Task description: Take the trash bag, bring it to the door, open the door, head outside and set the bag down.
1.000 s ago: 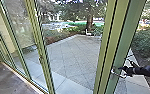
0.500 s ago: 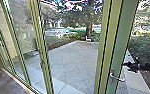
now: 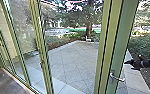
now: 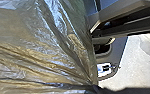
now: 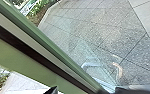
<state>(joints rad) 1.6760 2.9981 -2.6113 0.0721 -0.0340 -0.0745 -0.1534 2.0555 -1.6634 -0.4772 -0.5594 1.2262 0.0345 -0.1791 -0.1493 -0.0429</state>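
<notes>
Progress: about midway, as I judge it; the trash bag is picked up and carried as far as the door; the paved yard lies beyond the glass
Left to do: get the door open enough to pass; go out; put the bag down
Door: green-framed; whether it is shut or slightly ajar, I cannot tell; its door handle is free of any grip
Trash bag: at the left gripper; the thin film spreads wide in the left wrist view, its folds drawing together there
Contents: not to be made out; the film looks brownish and part see-through, but no single item shows
Left jaws: closed on the gathered film, judging by those folds
Right gripper: near the door handle, not touching it; empty as far as I see; jaws apart or together, I cannot tell
</notes>
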